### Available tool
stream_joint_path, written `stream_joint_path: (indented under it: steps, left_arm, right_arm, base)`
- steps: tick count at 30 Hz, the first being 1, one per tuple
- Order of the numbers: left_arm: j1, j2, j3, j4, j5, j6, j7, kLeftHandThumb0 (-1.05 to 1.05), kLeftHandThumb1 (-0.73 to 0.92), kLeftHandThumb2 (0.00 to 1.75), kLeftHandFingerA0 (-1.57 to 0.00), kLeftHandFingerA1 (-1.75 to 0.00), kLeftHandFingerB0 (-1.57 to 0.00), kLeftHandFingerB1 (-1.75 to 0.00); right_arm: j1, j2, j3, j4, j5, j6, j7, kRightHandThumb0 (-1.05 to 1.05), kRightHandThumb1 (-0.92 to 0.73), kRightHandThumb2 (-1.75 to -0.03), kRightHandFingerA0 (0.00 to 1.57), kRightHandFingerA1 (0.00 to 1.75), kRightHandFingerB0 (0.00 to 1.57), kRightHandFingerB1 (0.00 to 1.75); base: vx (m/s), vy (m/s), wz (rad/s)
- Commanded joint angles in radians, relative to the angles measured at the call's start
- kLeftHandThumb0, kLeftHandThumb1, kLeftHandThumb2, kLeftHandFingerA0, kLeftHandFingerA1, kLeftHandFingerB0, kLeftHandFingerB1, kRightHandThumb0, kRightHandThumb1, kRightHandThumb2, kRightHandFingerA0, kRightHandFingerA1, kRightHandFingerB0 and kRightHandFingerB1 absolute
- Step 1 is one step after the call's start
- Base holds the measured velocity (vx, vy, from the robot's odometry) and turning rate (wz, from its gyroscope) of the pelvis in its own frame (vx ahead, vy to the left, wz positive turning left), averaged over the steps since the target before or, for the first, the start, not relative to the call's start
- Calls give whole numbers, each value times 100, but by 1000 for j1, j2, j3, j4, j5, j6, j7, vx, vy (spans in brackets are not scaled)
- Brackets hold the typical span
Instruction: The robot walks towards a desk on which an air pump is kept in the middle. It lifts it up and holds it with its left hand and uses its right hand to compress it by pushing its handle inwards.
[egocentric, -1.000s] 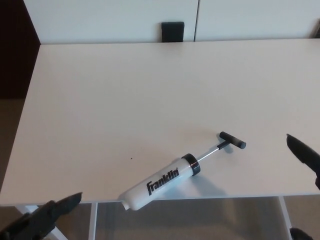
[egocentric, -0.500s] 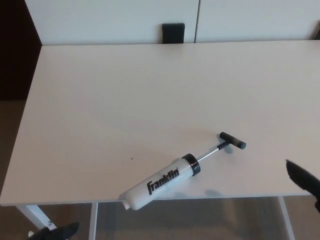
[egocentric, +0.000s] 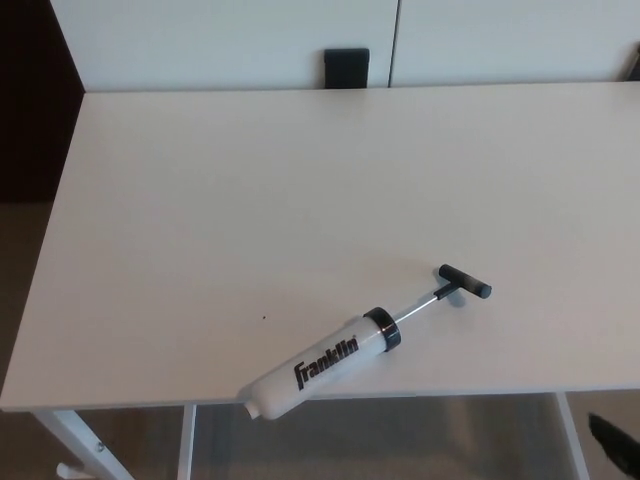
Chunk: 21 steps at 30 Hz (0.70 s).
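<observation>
On desk (egocentric: 200, 200) front edge: air pump (egocentric: 325, 365), handle (egocentric: 465, 281) out.

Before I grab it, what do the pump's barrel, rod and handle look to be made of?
The air pump's barrel looks like smooth white plastic, going by its even, faintly glossy surface and printed black logo. The rod seems to be bare metal: thin, silvery and bright. The handle looks like dark matte plastic, maybe rubbery; the picture cannot settle which.

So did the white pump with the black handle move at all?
No. The white plastic air pump lies in the same spot near the white desk's front edge, its black T-handle pointing the same way.
</observation>
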Motion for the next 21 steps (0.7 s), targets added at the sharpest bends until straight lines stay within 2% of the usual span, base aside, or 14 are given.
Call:
stream_joint_path:
  steps: [1,2,4,5,6,9,10,21]
  left_arm:
    - [-109,126,24,305,40,-11,120,-76,62,99,-33,-56,-18,-44]
    - [-116,135,19,327,-1,7,92,-77,62,97,-35,-57,-22,-44]
    - [-119,139,14,343,-38,23,66,-74,60,94,-33,-57,-20,-44]
    - [-119,140,12,348,-58,33,51,-74,60,94,-33,-57,-20,-44]
    - [-119,138,11,357,-81,41,37,-75,60,94,-32,-56,-23,-46]
    - [-127,144,4,397,-133,40,21,-76,60,95,-29,-55,-24,-47]
    - [-130,146,3,407,-156,50,7,-70,71,61,-30,-46,-32,-37]
    - [-128,168,-29,447,-221,85,-11,-68,69,58,-30,-44,-32,-35]
  right_arm:
    - [4,-55,-21,193,166,131,139,-82,-72,-111,0,32,5,26]
    - [2,-59,-17,218,166,153,151,-83,-90,-68,4,27,4,25]
    - [1,-58,-17,238,169,161,158,-82,-89,-68,5,29,4,25]
    - [1,-58,-18,246,172,162,161,-82,-89,-68,5,29,4,25]
    - [2,-58,-18,265,175,160,167,-84,-74,-109,0,34,7,26]
    - [3,-61,-17,296,174,153,178,-87,-74,-110,0,34,10,26]
    - [3,-60,-17,303,175,150,182,-88,-73,-110,0,36,13,28]
    - [32,-65,-22,289,178,168,205,-85,-74,-110,0,35,10,26]
  base:
    - [0,0,0]
    - [0,0,0]
    - [0,0,0]
    - [0,0,0]
    - [0,0,0]
    - [0,0,0]
    - [0,0,0]
    - [0,0,0]
